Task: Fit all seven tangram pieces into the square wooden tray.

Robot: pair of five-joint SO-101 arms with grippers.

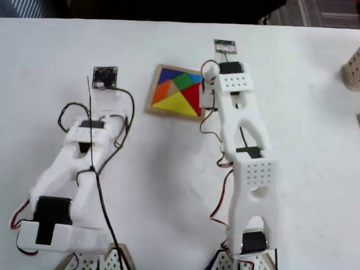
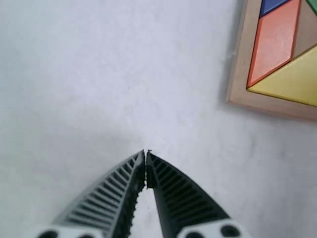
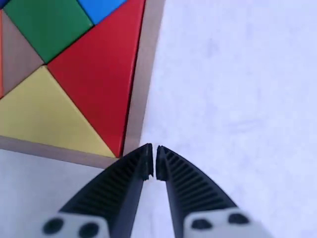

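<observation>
Well, the white table [image 1: 169,191] takes up most of what I can see from where I stand, and the two white arms stretch away across it side by side. The right arm [image 1: 247,140] reaches out nearly straight. The left arm [image 1: 79,152] is folded back and angled towards the middle. Between their far ends the square wooden tray [image 1: 152,93] lies flat on the table, turned a little askew. Being square, it has no long side to line up with. Inside it the coloured pieces sit flush. The big red triangle [image 3: 104,84] lies along the rim on the right arm's side and the big yellow triangle [image 3: 44,114] along the near rim. The green piece [image 3: 44,25], the blue piece [image 3: 104,7] and the orange piece [image 2: 275,39] lie beyond them, and a brownish one [image 3: 15,54] is wedged in the middle. I judge the tray full or nearly so, though I can't count all seven from here. The right arm is plainly the nearer. Its jaws are closed on nothing, with only a hairline slit between the tips, just off the tray's near corner beside the red triangle. The left arm's jaws are also pressed together and empty, over bare table. The tray's orange side lies off ahead of them and to one side, with a stretch of table between. Any final nudge would fall most naturally to the right arm.
</observation>
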